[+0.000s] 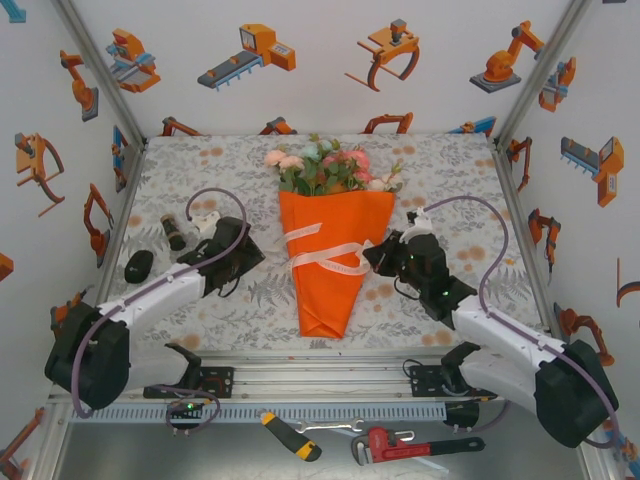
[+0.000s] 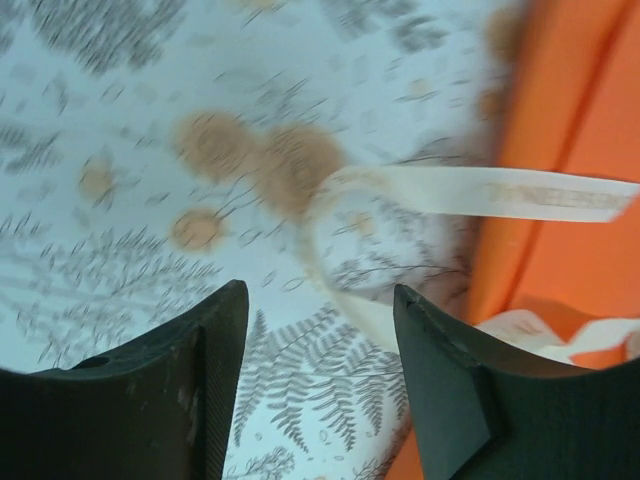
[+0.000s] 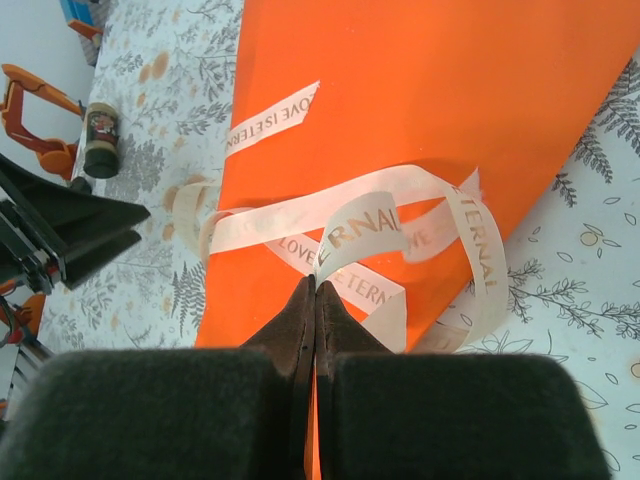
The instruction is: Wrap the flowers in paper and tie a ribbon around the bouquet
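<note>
Two grippers flanked the bouquet, a tapering cone of bright orange paper around pink, peach and white artificial roses. My left gripper stood partly open and empty, with a loop of cream printed ribbon lying on the floral tablecloth just ahead of its jaws. My right gripper was closed tight, its tips against the ribbon loops on the cone; I could not tell whether a strand was pinched.

One bouquet, one ribbon, one small bottle, one screwdriver, two wrenches.
</note>
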Available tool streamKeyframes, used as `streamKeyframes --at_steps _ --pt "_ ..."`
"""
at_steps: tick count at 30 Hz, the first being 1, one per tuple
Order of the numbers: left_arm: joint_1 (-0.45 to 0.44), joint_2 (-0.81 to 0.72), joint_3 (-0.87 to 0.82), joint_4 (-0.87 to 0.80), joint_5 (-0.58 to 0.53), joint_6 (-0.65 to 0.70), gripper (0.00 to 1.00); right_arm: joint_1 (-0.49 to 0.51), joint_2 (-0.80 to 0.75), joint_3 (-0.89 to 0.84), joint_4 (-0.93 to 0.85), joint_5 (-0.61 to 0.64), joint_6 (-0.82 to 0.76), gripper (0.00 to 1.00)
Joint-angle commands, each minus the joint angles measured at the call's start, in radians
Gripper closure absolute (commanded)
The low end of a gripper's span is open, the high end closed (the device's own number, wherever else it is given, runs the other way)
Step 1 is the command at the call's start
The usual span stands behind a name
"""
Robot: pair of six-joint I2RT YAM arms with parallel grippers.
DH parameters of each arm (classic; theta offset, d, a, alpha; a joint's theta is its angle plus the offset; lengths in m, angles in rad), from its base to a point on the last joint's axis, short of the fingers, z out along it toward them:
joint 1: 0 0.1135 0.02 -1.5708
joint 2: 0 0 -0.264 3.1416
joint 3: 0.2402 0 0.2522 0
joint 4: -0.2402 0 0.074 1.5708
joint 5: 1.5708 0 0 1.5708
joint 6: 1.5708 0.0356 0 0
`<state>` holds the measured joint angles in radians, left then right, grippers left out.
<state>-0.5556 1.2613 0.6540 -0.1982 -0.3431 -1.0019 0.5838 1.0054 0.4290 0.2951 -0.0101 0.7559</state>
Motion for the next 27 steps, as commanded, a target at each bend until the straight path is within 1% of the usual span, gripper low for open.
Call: streamKeyframes --at_steps 1,3,5,6,7,8,10,11,12,15,17,20,22,24,27 --pt "0.009 0.044 0.004 -0.016 0.02 -0.147 0.39 -0.006 0.002 0.028 0.022 0.001 0.008 1.0" --pt "0.01 0.101 0.022 0.028 0.062 -0.131 0.38 -0.006 0.001 0.028 0.02 -0.001 0.008 1.0" --pt "0.009 0.158 0.045 0.043 0.078 -0.13 0.38 -0.006 -0.002 0.034 0.01 -0.004 0.008 1.0" --pt "0.01 0.179 0.053 0.048 0.076 -0.137 0.41 -0.006 -0.004 0.035 0.005 -0.004 0.008 1.0" --pt "0.01 0.2 0.056 0.059 0.074 -0.138 0.46 -0.006 -0.007 0.039 -0.002 -0.001 0.008 1.0" --pt "0.012 0.22 0.062 0.067 0.078 -0.139 0.55 -0.006 -0.01 0.044 -0.012 0.004 0.008 1.0" --pt "0.017 0.239 0.074 0.069 0.084 -0.13 0.83 -0.006 -0.021 0.053 -0.035 0.024 0.013 1.0" --pt "0.02 0.235 0.076 0.067 0.076 -0.125 0.96 -0.006 -0.032 0.062 -0.057 0.049 0.022 1.0" --pt "0.026 0.225 0.076 0.056 0.065 -0.12 1.0 -0.01 -0.044 0.074 -0.095 0.083 0.035 1.0" --pt "0.089 0.164 0.068 0.008 0.023 -0.105 1.0 -0.068 -0.091 0.127 -0.252 0.208 0.057 1.0" --pt "0.17 0.12 0.051 -0.001 0.023 -0.077 1.0 -0.151 -0.109 0.149 -0.328 0.257 0.063 1.0" --pt "0.292 0.09 0.034 0.018 0.031 -0.023 1.0 -0.285 -0.088 0.139 -0.32 0.215 0.059 1.0" --pt "0.375 0.104 0.039 0.026 0.072 0.006 1.0 -0.36 -0.048 0.127 -0.304 0.165 0.056 1.0" --pt "0.445 0.113 0.035 0.019 0.105 0.008 1.0 -0.407 -0.027 0.098 -0.279 0.135 0.065 1.0" --pt "0.533 0.096 -0.015 0.037 0.129 -0.007 1.0 -0.469 -0.022 0.043 -0.275 0.144 0.088 1.0"
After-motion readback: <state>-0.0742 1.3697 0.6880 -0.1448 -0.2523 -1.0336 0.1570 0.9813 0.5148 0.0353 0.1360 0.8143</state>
